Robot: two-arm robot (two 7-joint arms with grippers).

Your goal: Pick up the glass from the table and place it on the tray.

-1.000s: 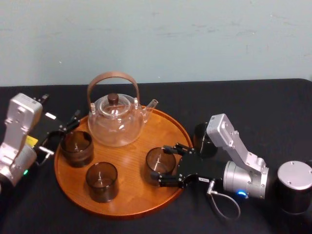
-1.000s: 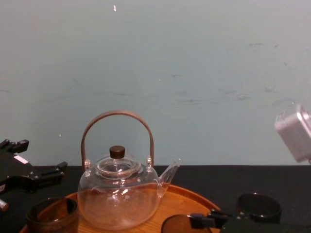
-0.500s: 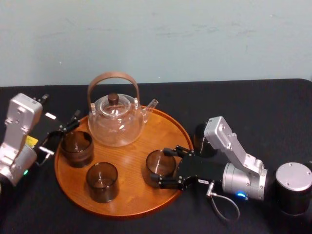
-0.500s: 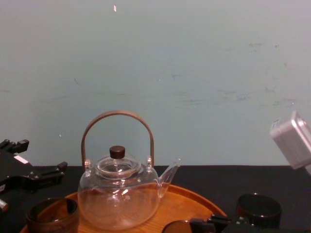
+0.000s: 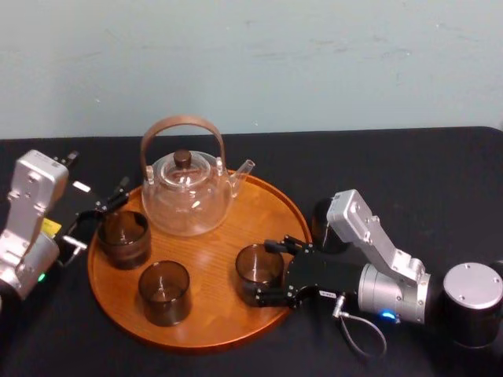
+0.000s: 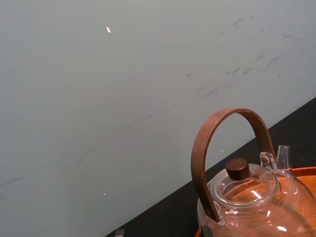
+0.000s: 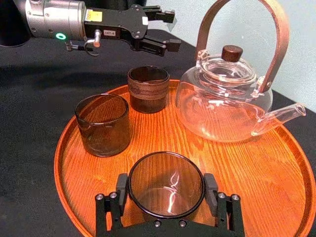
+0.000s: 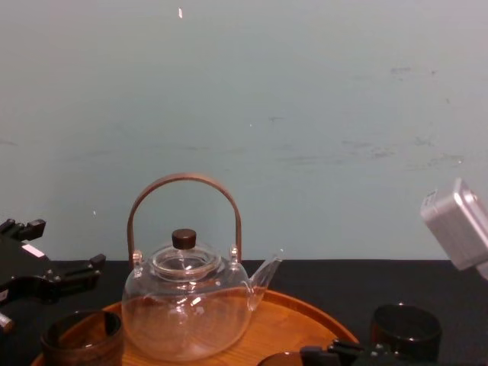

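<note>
The glass (image 7: pixel 166 185) is clamped by the jaws of the right gripper (image 5: pixel 262 271), seemingly upon the tray (image 5: pixel 212 263). The left gripper (image 7: pixel 169 30) is held open.

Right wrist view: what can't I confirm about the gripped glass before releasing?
- Gripped glass base: right wrist view, hidden by the body of the right tool, so contact with the tray is unclear.
- Same glass: chest view, cut off by the bottom edge.
- Loose glass: head view, mostly behind the right arm.
</note>
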